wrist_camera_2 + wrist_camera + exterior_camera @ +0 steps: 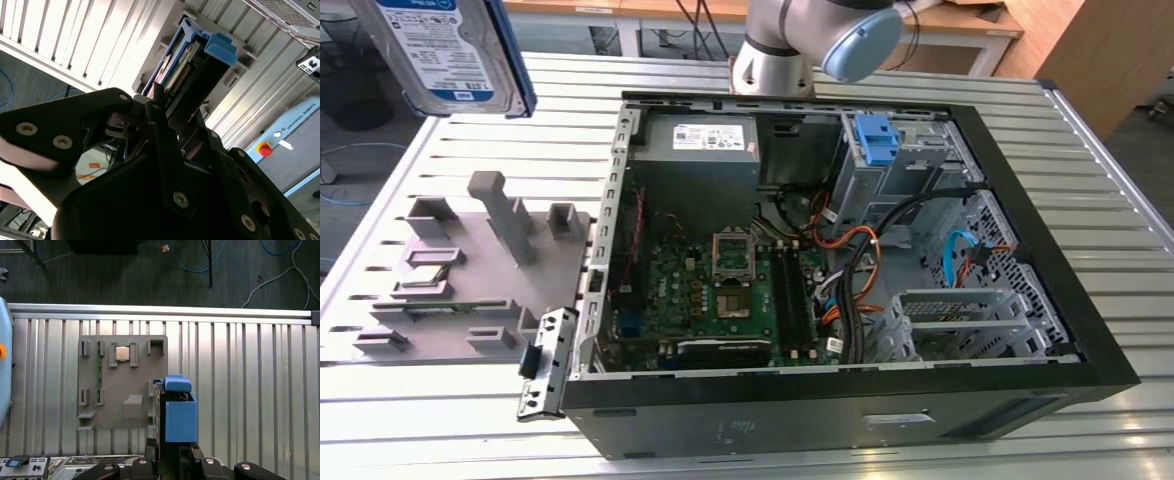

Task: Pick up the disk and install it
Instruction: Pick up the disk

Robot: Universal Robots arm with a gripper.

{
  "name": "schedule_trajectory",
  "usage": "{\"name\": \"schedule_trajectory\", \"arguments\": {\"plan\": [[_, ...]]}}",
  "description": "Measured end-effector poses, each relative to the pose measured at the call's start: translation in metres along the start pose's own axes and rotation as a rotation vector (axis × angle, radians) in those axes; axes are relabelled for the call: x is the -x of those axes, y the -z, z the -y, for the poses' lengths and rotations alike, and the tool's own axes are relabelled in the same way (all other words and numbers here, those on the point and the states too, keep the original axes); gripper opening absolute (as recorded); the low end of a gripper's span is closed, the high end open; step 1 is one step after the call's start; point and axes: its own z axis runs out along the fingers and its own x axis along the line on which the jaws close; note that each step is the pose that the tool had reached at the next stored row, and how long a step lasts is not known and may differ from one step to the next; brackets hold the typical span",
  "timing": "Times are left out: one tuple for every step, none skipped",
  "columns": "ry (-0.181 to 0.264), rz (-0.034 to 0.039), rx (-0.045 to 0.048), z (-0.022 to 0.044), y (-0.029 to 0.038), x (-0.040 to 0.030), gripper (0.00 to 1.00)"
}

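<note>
High over the table: the disk (440,45) hangs in the air at the exterior view's upper left, close to that camera and well apart from the open computer case (787,425).
Disk, face: flat silver metal with a white-and-blue label, and a blue plastic frame running down its edge.
Disk, edge: in the second wrist view the disk (182,67) is seen edge-on, showing a strip of connector pins and a thick blue tab on the frame at the end away from the claw.
Disk, from above: in the first wrist view the disk (180,415) shows mostly its blue frame. It overlaps the edge of the grey tray (120,390) and the bare slats of the table (250,390) beside it.
Claw: in the second wrist view the black claw (172,117) is closed narrowly on the disk, with one finger (155,107) pressed against each flat side. In the first wrist view the claw (172,447) holds the disk at the end nearest the camera.
Arm: a grey column with a light blue cap (781,40) stands behind the case and runs out of the exterior view's top. The first wrist view looks straight down on the slats, so the claw points at the table.
Tray: the grey tray (467,270) lies flat beside the case on the exterior view's left, with a square chip (122,354) seated in one of its slots.
Case: it lies on its side with the lid off. A power supply box (700,140) and a blue holder (874,135) sit at its far end.
</note>
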Motion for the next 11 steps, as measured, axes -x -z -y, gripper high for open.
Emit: {"name": "schedule_trajectory", "arguments": {"plan": [[0.0,0.0,0.0,0.0021,0.0001,0.0,0.35],[0.0,0.0,0.0,0.0041,0.0001,0.0,0.35],[0.0,0.0,0.0,0.0061,0.0002,0.0001,0.35],[0.0,0.0,-0.0001,0.0082,0.0002,0.0001,0.35],[-0.001,0.0001,-0.0001,0.0103,0.0003,0.0001,0.35],[-0.001,0.0001,-0.0001,0.0123,0.0004,0.0001,0.35],[-0.001,0.0,0.0,0.0144,0.0004,0.0001,0.35],[-0.001,0.0001,-0.0001,0.0167,0.0005,0.0002,0.35],[-0.001,0.0001,-0.0001,0.0187,0.0005,0.0002,0.35],[-0.001,0.0001,-0.0001,0.0208,0.0006,0.0002,0.35],[-0.001,0.0001,-0.0001,0.0228,0.0007,0.0002,0.35]]}}
